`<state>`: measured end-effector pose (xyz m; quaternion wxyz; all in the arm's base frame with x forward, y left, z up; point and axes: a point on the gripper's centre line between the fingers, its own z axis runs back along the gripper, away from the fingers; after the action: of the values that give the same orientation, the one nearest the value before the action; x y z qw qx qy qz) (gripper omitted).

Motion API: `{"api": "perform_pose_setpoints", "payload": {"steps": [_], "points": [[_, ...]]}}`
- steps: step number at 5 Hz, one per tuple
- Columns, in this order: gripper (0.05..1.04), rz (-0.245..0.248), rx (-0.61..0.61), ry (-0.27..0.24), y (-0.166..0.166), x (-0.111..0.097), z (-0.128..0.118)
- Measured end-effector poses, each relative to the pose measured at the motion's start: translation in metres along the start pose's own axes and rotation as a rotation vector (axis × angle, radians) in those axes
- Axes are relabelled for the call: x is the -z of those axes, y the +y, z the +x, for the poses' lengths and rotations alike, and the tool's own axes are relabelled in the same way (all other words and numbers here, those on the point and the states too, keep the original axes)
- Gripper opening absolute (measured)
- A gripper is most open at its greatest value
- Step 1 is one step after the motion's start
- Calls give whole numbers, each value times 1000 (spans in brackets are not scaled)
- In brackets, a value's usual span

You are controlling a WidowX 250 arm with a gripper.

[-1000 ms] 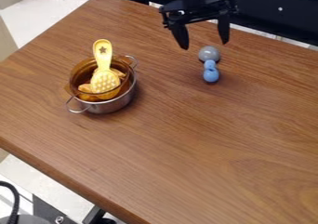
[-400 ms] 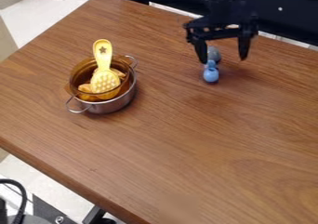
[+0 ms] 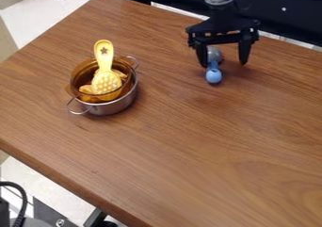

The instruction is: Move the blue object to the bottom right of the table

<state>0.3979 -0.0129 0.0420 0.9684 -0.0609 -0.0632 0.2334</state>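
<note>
On the table (image 3: pixel 252 174), beyond the bottom-right area it must reach, the blue object (image 3: pixel 213 76) lies toward the far side, its grey end (image 3: pixel 215 54) near the hand (image 3: pixel 223 64), whose fingers (image 3: pixel 244 52) stand apart, likely to straddle it.

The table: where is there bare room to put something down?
Bare wood lies on the table between the metal pot and the blue object, and widely below both in the picture. It is crowded where the tool hangs by the grey ball.
</note>
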Motion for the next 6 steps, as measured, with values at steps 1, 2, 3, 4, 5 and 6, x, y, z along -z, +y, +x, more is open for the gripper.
{"api": "perform_pose_setpoints", "payload": {"steps": [1,2,3,4,5,6], "points": [[999,7,4,-5,2,1,1],[999,38,14,-8,7,10,-6],[967,59,24,-7,12,17,-12],[744,59,32,-16,14,17,-14],[449,57,23,-16,13,17,-14],[313,65,36,-30,14,18,-14]]}}
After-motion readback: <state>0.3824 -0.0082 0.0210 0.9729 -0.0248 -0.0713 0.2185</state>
